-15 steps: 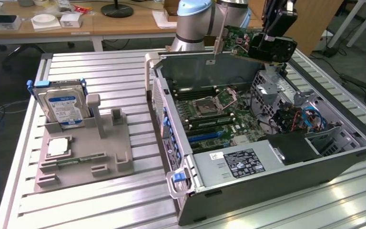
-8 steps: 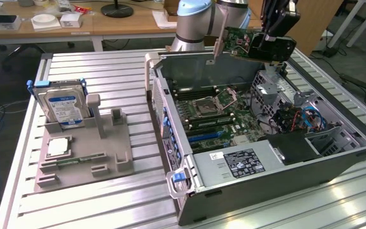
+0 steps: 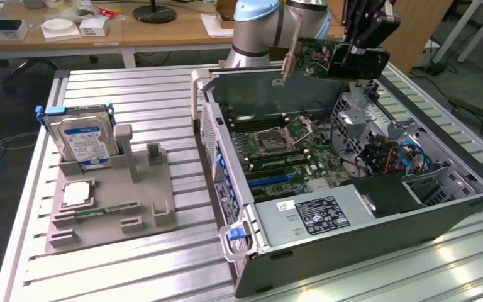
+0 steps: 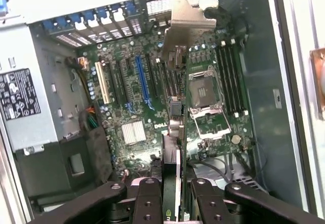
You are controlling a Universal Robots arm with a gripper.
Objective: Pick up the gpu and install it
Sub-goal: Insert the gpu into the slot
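Holding step: the gripper (image 3: 352, 55) is clamped on the gpu (image 3: 326, 58). The fingers (image 4: 147, 203) pinch the card on its two faces. It hangs in the air above the far end of the open pc case (image 3: 351, 258), as the exterior view sees it, and touches no part of the chassis. Pick looks done. Install not yet done: no card sits in any slot.

In the wrist view the card reads edge-on, with its metal bracket (image 4: 185, 26) at the far end, toward the row of blue clips (image 4: 96, 21) on the case's rear wall. The card's line falls between the long blue slot (image 4: 142, 79) and the cpu socket (image 4: 203, 89), over the dark slots beside the blue one. Can't tell which slot is the target.

Judgement: seating calls for the card's edge parallel to one slot and directly over it, the bracket lined up with its rear opening, then a straight push down. There is little sideways tolerance, and a tilted card would likely jam on the slot walls or the bracket lip.

Around:
- A perforated metal cage (image 3: 363, 119) sits under the card.
- Loose cables (image 3: 405, 157) and the power supply (image 3: 317, 214) lie further along.
- Memory slots (image 4: 231, 76) sit past the socket.

The cage and the case wall look the likeliest snags. At the exterior view's left, well apart, a hard drive (image 3: 82, 141) stands upright in a grey fixture (image 3: 141, 195), not involved.
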